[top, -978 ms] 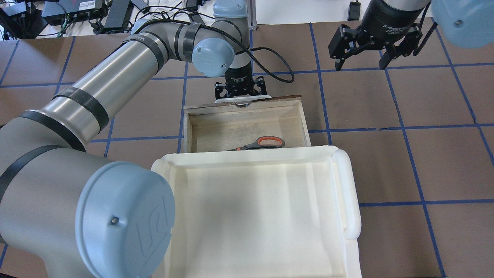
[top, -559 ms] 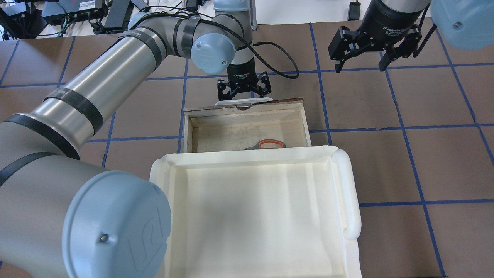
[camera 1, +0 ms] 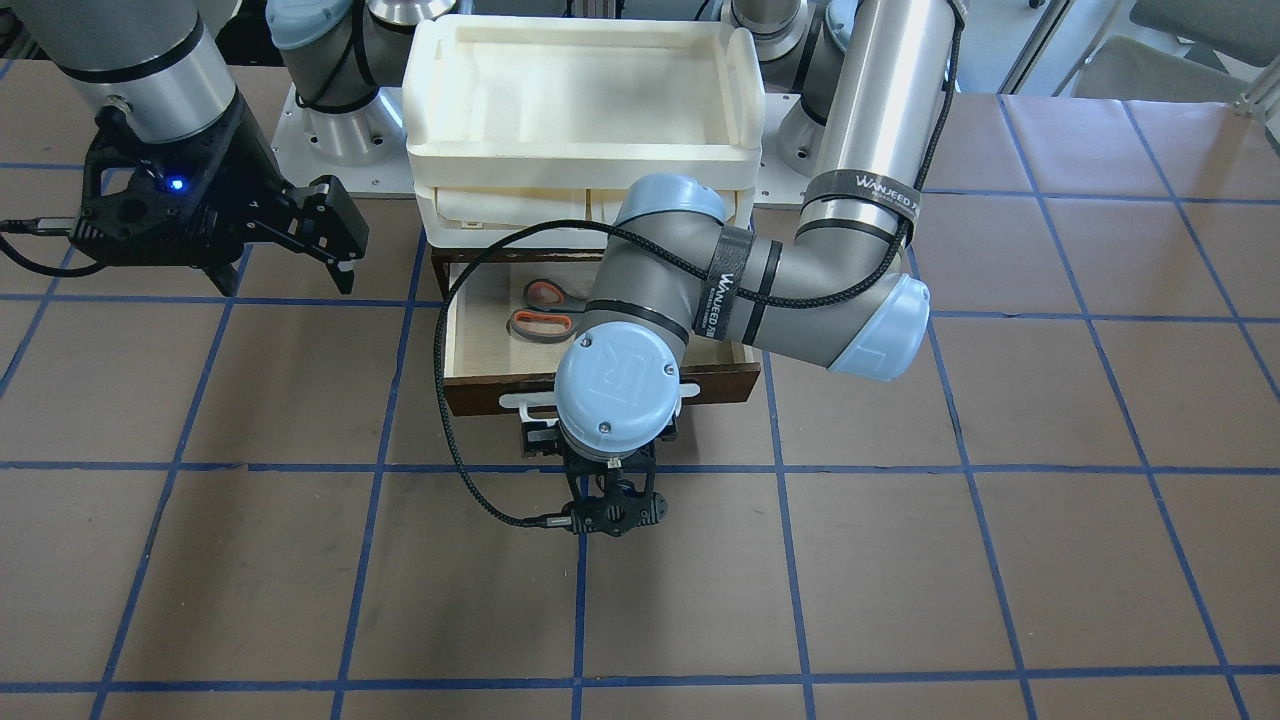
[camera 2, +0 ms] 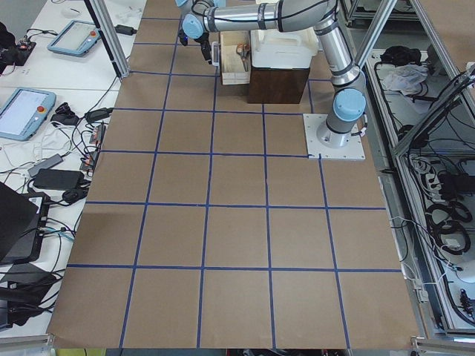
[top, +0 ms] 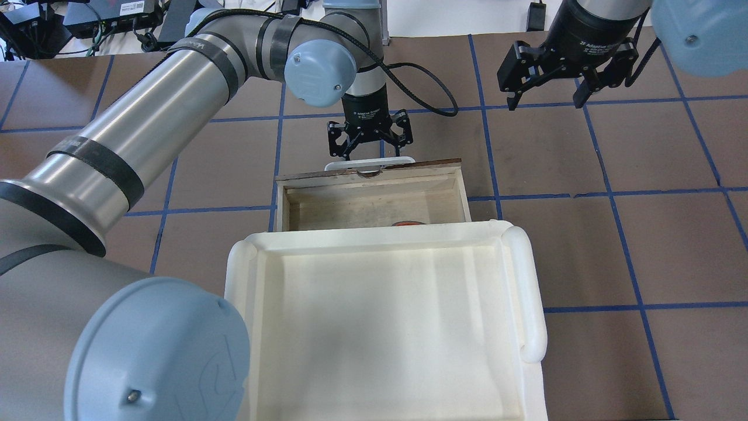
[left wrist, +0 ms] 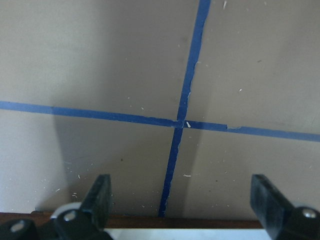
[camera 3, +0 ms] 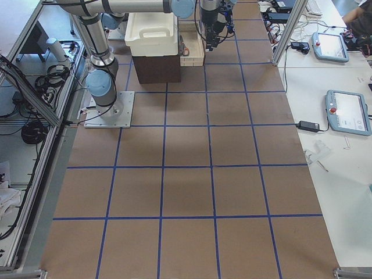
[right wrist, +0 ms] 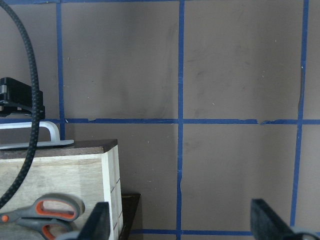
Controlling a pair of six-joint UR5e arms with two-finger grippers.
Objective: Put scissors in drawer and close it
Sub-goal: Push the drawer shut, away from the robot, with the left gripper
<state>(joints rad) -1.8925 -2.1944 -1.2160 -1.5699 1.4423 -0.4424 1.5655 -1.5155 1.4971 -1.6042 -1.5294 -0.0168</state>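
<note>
Left tool (top: 370, 153), jaws spread, fronts drawer (top: 362, 207) holding scissors (right wrist: 30, 212); right tool (top: 546, 104) gapes too.

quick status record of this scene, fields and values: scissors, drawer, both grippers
scissors: lying inside the drawer, towards its back
drawer: partly open, not yet closed
handle: white bar on the drawer's front
left gripper: open, holding nothing, right at the handle; contact cannot be told
right gripper: open, empty, raised off to the side of the drawer
tray unit: cream-white, sits over the drawer's back part
left to do: push the drawer shut
</note>
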